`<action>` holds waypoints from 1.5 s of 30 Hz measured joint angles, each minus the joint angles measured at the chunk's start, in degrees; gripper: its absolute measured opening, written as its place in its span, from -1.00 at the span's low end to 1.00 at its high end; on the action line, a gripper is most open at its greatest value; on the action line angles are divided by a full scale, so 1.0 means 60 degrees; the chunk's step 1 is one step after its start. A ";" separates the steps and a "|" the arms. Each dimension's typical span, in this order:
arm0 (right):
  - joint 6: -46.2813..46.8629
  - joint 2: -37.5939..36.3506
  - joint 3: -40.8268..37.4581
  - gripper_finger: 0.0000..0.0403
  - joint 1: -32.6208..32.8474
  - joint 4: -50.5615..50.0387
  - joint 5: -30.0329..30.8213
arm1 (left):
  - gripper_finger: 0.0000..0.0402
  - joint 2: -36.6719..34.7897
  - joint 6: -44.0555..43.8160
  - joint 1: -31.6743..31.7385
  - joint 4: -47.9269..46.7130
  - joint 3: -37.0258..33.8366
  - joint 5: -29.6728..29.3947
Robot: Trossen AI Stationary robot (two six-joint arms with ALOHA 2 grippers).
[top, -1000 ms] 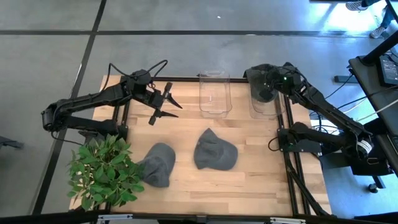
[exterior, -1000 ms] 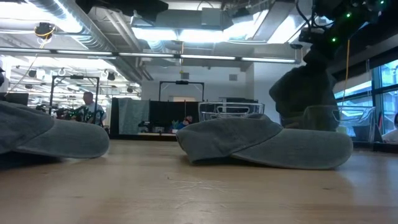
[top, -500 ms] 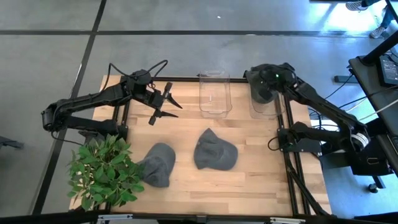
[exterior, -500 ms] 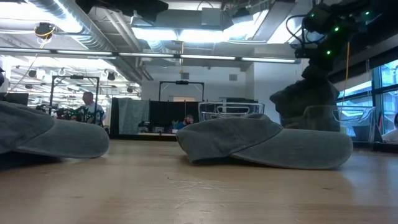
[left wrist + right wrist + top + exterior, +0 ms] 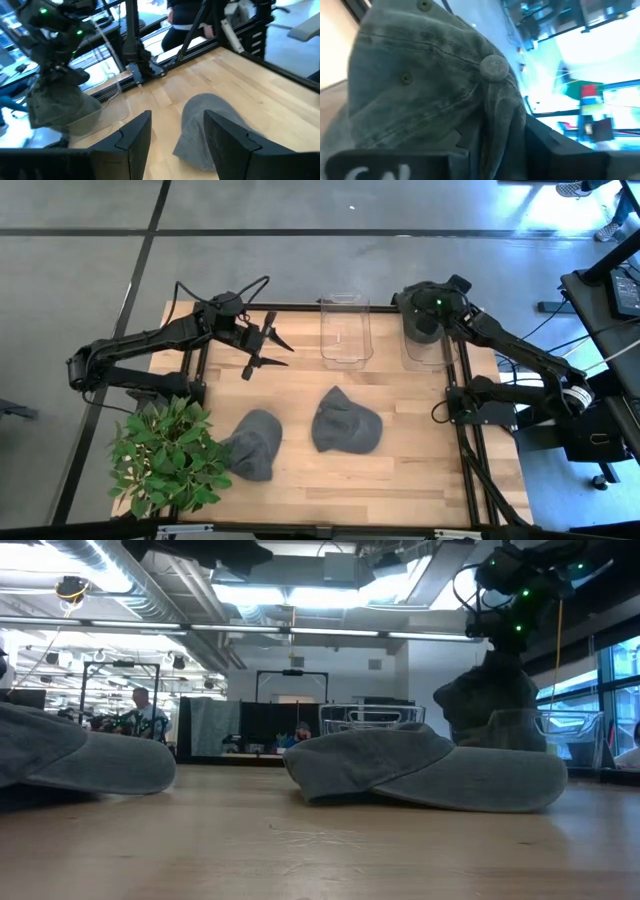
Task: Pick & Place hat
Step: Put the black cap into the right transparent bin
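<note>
Three grey caps show. One cap lies crown-up mid-table, another cap near the plant. The third cap is in my right gripper, which is opening above the right clear bin; in the low view this cap hangs bunched under the gripper. My left gripper hovers open over the table's left-far part; its fingers are well away from the middle cap. My right gripper is loosening its hold on the cap's crown cloth in a gathered fold just beside the top button, between its two fingers. It comes from above, pointing more sideways than down. The cap hangs slack below the fingers; its lower part sits inside the right clear bin.
A second clear bin stands at the far edge, left of the right one. A potted plant fills the near-left corner. Bare wood lies along the near edge and the near-right corner. People and racks show in the room beyond.
My right gripper has shifted a little toward the table's left and come down over the right bin. The cap under it has sunk and bunched up, its top lower than before while its bottom stays in the bin.
</note>
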 joint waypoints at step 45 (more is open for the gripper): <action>0.4111 0.0449 0.1047 0.18 0.0587 -0.1437 0.0804 | -0.13 0.0001 -0.0357 0.0000 -0.0205 0.0000 -0.0203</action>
